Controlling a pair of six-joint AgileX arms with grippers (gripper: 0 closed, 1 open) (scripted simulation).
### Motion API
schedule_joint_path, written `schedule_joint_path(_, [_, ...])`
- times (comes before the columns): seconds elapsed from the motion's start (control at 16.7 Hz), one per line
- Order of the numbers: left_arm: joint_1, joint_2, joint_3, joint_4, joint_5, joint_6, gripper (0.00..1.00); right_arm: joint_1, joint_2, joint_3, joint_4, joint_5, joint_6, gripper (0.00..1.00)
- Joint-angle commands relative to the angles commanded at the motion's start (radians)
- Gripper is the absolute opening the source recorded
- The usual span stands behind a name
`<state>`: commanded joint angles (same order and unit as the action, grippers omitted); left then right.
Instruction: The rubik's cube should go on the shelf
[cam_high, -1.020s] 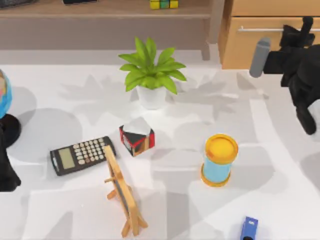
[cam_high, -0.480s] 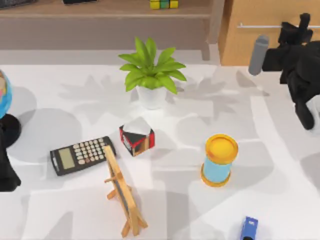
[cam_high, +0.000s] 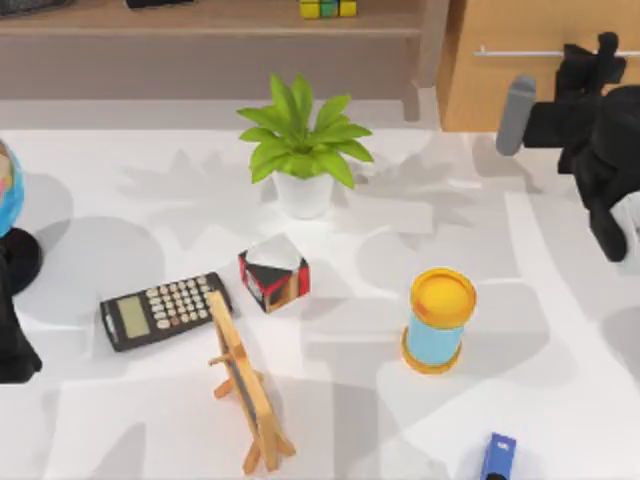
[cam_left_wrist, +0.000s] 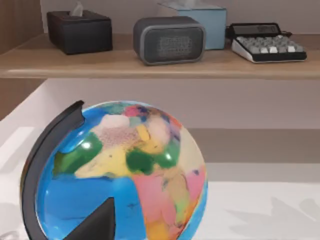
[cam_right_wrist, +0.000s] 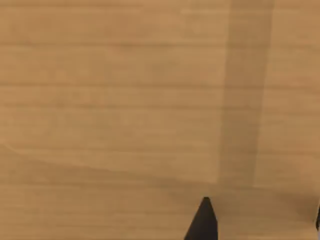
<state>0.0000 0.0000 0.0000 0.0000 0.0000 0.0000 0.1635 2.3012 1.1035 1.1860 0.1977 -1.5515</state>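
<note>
The rubik's cube (cam_high: 328, 8), with yellow and green tiles, rests on the light-brown shelf (cam_high: 200, 22) at the back of the table, near the shelf's right end. My right gripper (cam_high: 590, 52) hovers at the back right against the wooden drawer unit (cam_high: 500, 90), well to the right of the cube. In the right wrist view it (cam_right_wrist: 261, 222) faces bare wood, and its fingertips (cam_right_wrist: 205, 220) stand wide apart with nothing between them. My left arm (cam_high: 10, 345) is parked at the table's left edge beside the globe (cam_left_wrist: 120, 175).
On the table stand a potted plant (cam_high: 303, 150), a black, red and white cube (cam_high: 273, 273), a calculator (cam_high: 162, 311), a small wooden easel (cam_high: 245, 385), a yellow-topped blue cylinder (cam_high: 438, 320) and a blue object (cam_high: 498, 457). The shelf (cam_left_wrist: 150, 65) also carries boxes and a speaker.
My right arm has shifted slightly toward the back. The drawer front with the silver handle now sits further in than a second ago. Everything else is unmoved.
</note>
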Motion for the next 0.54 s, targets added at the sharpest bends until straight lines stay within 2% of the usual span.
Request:
schedule_joint_path(0.18, [0.000, 0.000, 0.000, 0.000, 0.000, 0.000, 1.00, 0.000, 0.000, 0.000, 0.000, 0.000, 0.000, 0.98])
schedule_joint_path(0.54, [0.000, 0.000, 0.000, 0.000, 0.000, 0.000, 1.00, 0.000, 0.000, 0.000, 0.000, 0.000, 0.000, 1.00])
